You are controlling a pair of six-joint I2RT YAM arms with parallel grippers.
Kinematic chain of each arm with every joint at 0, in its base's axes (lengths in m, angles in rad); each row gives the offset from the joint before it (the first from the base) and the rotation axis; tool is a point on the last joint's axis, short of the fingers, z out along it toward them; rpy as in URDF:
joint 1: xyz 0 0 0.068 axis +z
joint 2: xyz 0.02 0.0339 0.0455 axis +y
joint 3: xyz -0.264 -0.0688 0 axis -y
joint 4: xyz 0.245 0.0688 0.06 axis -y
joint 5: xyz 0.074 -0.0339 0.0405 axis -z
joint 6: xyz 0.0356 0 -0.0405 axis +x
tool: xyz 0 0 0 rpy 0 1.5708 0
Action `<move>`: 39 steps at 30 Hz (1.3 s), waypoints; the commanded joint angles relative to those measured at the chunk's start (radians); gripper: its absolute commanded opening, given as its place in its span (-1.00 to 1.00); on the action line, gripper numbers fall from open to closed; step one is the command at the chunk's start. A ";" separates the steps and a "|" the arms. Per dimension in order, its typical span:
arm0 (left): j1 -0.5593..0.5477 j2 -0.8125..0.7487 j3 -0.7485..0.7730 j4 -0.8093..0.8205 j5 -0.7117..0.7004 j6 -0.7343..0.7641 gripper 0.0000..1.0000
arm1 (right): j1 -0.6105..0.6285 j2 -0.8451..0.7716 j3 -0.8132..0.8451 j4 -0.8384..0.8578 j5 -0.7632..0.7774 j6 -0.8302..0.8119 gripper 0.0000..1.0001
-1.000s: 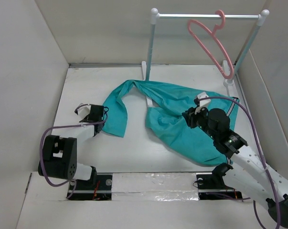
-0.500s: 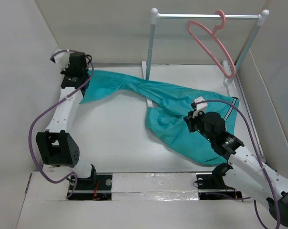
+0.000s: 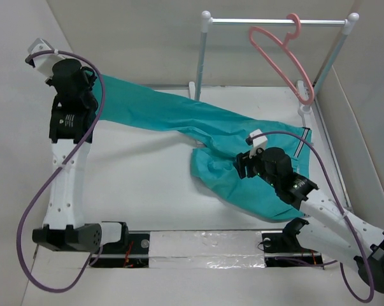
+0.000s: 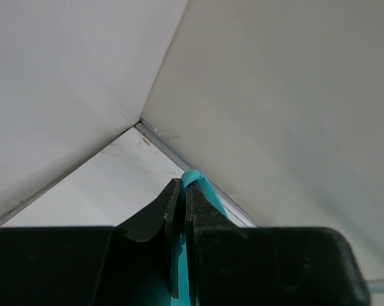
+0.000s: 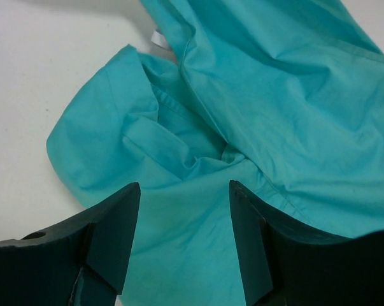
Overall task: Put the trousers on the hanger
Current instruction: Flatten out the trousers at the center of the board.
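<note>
The teal trousers point(image 3: 242, 131) lie across the table, one leg stretched up to the far left corner. My left gripper point(image 3: 90, 81) is raised there and shut on the end of that leg; the wrist view shows teal cloth point(image 4: 195, 182) pinched between the closed fingers at the gripper point(image 4: 182, 185). My right gripper point(image 3: 241, 167) is open, hovering well above the bunched second leg point(image 5: 198, 153), with nothing between its spread fingertips point(image 5: 184, 188). The striped waistband point(image 3: 303, 141) shows at the right. The pink hanger point(image 3: 282, 54) hangs by its hook on the rail at the far right.
A white-and-grey rail stand point(image 3: 204, 57) stands at the back, its feet on the table near the trousers. White walls close in the left point(image 3: 26, 127), back and right sides. The arm bases sit at the near edge.
My left gripper has lifted the trouser leg from the near left of the table up to the far left corner, pulling it out straight. My right gripper has shifted slightly left over the cloth.
</note>
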State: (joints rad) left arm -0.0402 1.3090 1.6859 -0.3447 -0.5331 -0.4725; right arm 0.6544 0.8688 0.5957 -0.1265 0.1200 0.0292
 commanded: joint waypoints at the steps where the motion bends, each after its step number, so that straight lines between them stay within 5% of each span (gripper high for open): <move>1: -0.012 -0.085 0.021 0.009 0.016 0.037 -1.00 | 0.011 -0.005 0.065 0.041 0.001 -0.009 0.30; 7: -0.021 -0.108 0.026 0.019 -0.008 0.060 -1.00 | 0.011 -0.036 0.081 0.031 0.066 -0.009 0.26; 11: 0.002 0.008 -0.026 0.062 -0.024 0.057 -1.00 | -0.001 -0.027 0.101 -0.005 0.118 0.003 0.18; 14: 0.025 0.135 -0.016 0.091 -0.030 0.048 -1.00 | -0.071 -0.028 0.092 -0.005 0.142 0.020 -0.49; 15: 0.034 0.172 -0.003 0.096 -0.054 0.054 -1.00 | -0.099 -0.027 0.087 0.005 0.106 0.020 -0.95; 16: 0.034 0.215 0.039 0.098 -0.057 0.066 -1.00 | -0.164 -0.024 0.085 0.007 0.077 0.018 -1.00; 20: 0.068 0.476 0.185 0.055 -0.044 0.077 -0.82 | -0.263 -0.022 0.108 -0.041 -0.055 0.006 -1.00; 23: 0.068 0.605 0.349 -0.063 0.005 0.069 -0.12 | -0.242 -0.057 0.093 -0.042 -0.089 -0.005 -0.90; 27: 0.034 0.512 0.229 0.061 0.067 0.074 0.24 | -0.118 0.002 0.117 -0.033 -0.183 -0.018 -0.30; 32: 0.008 0.330 0.065 0.122 0.171 0.018 0.08 | 0.169 0.214 0.243 -0.048 -0.076 -0.068 -0.05; 35: -0.032 0.178 -0.056 0.180 0.235 -0.026 -0.23 | 0.310 0.375 0.343 -0.032 -0.034 -0.071 -0.41; 36: -0.046 0.136 -0.093 0.199 0.273 -0.040 -0.29 | 0.336 0.463 0.372 -0.038 -0.016 -0.075 -0.81; 38: -0.088 0.002 -0.224 0.255 0.304 -0.084 -0.40 | 0.392 0.554 0.455 -0.051 0.019 -0.084 -0.87; 39: -0.089 -0.040 -0.268 0.269 0.350 -0.103 -0.40 | 0.404 0.597 0.481 -0.064 0.036 -0.084 -0.69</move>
State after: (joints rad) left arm -0.0998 1.3964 1.5131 -0.1795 -0.2909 -0.5037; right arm 1.0222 1.3891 0.9855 -0.1844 0.0784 -0.0319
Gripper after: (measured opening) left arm 0.304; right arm 0.135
